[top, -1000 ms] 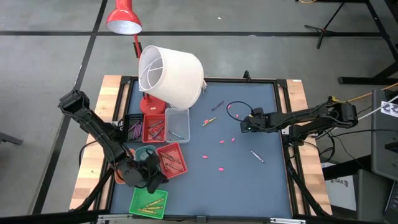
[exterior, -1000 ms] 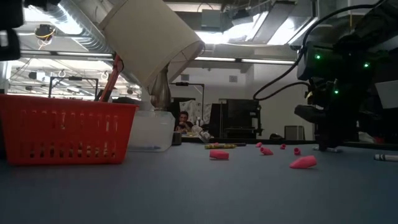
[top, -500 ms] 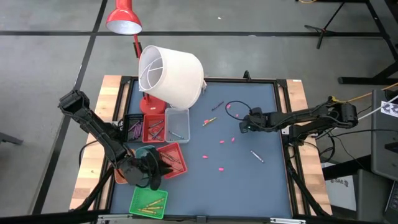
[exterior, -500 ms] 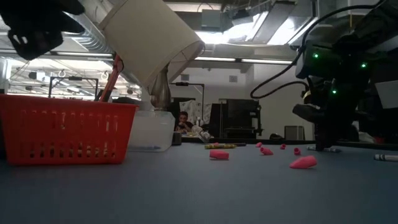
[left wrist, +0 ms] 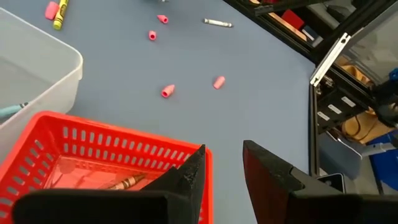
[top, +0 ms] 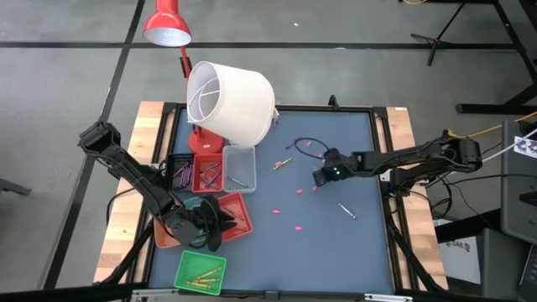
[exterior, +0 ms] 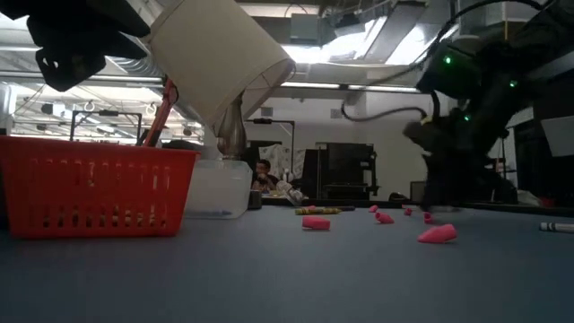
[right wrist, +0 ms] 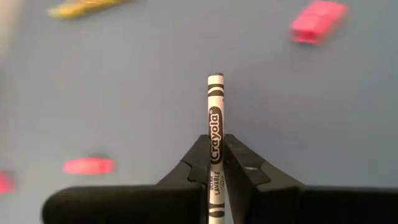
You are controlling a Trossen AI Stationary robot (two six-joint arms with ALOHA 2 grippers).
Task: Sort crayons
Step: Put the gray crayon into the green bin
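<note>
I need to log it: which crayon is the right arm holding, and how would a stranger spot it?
Start at the blue table and follow the right arm to its end effector near the middle. Clamped between its fingers is a white crayon with a black-printed wrapper, the only crayon lifted off the table; the others lie loose or in trays.

Bench (top: pixel 336 243): matt, smooth blue-grey mat, bare wood strips along both sides | red basket (left wrist: pixel 93 152): glossy slotted plastic | clear tray (left wrist: pixel 37 74): smooth translucent plastic | white crayon (right wrist: pixel 215 130): printed paper wrapper, held in matt black jaws | lampshade (top: pixel 231 102): white, cloth-like | red lamp (top: pixel 167 25): glossy
</note>
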